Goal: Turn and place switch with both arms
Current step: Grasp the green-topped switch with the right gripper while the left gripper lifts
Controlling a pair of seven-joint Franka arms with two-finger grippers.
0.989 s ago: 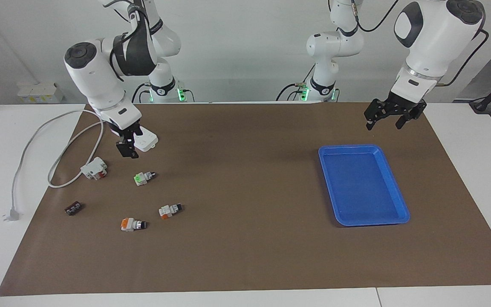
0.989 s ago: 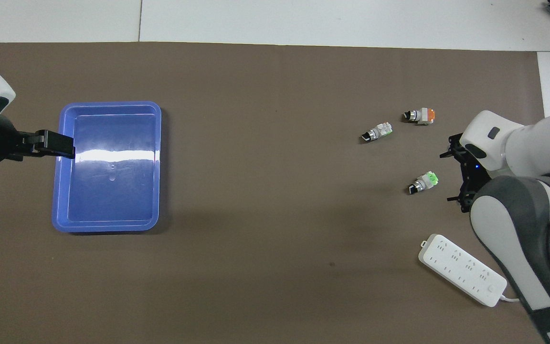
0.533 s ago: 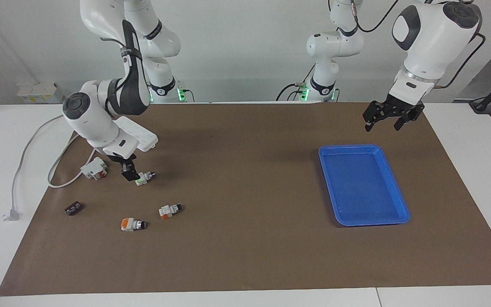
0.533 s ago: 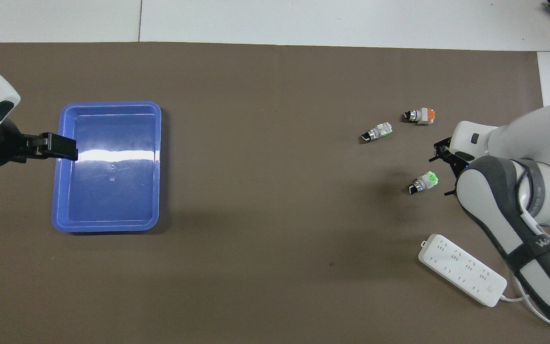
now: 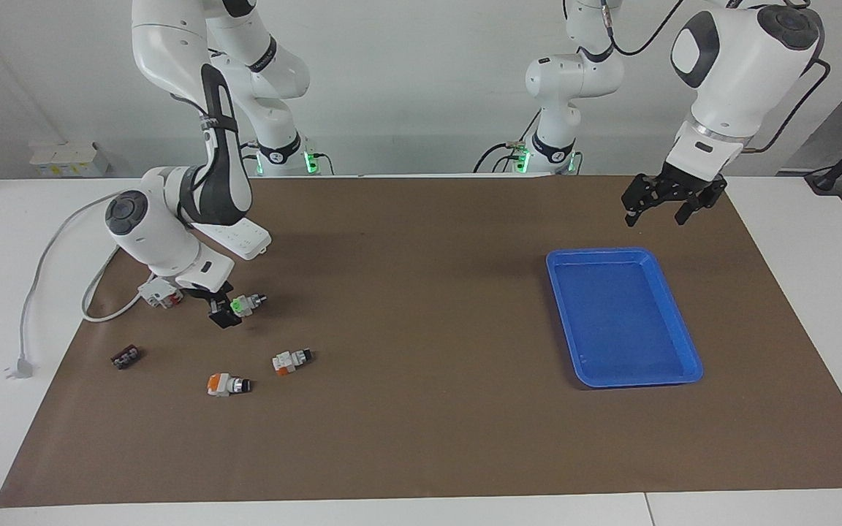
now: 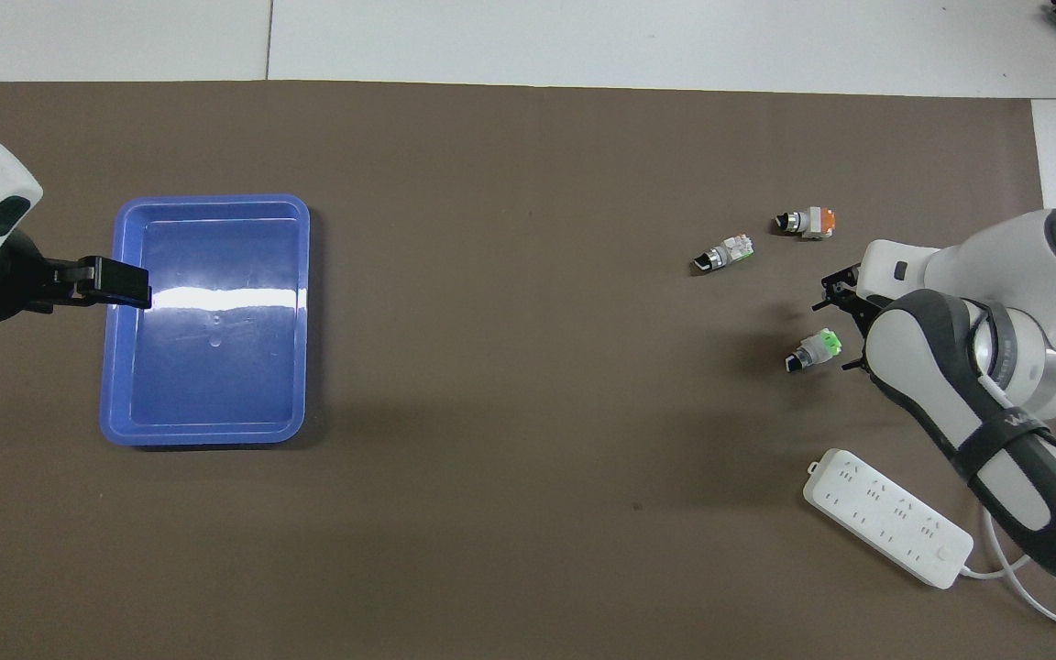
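The switch [image 5: 245,302], white with a bright green patch and a black knob end, lies on the brown mat toward the right arm's end; it also shows in the overhead view [image 6: 812,349]. My right gripper [image 5: 226,311] is down at the mat, open, with one finger on each side of the switch's green end [image 6: 843,328]. One black finger [image 5: 222,318] shows just in front of the switch; the other is hidden. My left gripper [image 5: 664,203] is open and empty and waits in the air over the mat, by the blue tray's edge [image 6: 121,283].
The blue tray [image 5: 596,253] [image 6: 212,199] lies toward the left arm's end. Two orange switches [image 5: 291,360] [image 5: 227,383] lie farther from the robots than the green one. A white-and-red block [image 5: 160,291], a small black part [image 5: 125,356] and a white power strip [image 6: 885,516] lie nearby.
My right arm has moved down, bringing its gripper down to the green switch. The switch has not moved. The left gripper has barely shifted.
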